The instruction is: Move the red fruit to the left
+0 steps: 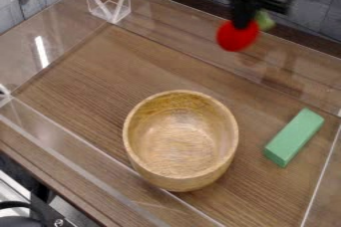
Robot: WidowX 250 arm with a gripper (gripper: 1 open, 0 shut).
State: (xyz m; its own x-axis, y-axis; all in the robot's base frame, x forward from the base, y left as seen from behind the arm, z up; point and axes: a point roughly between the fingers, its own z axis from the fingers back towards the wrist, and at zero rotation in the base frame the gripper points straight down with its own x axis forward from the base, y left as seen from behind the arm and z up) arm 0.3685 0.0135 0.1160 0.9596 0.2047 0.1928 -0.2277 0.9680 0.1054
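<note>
The red fruit (238,35) is a small bright red toy with a green leafy top. It hangs off the table at the upper middle right of the view. My black gripper (244,18) comes down from above and is shut on the fruit's top. A faint shadow lies on the wood below and to the right of the fruit. The fingertips themselves are blurred and partly hidden by the fruit.
A round wooden bowl (181,138) stands at the front centre. A light green block (294,136) lies at the right. Clear acrylic walls (40,42) border the wooden table (120,72), and a small clear stand (108,4) sits at the back left.
</note>
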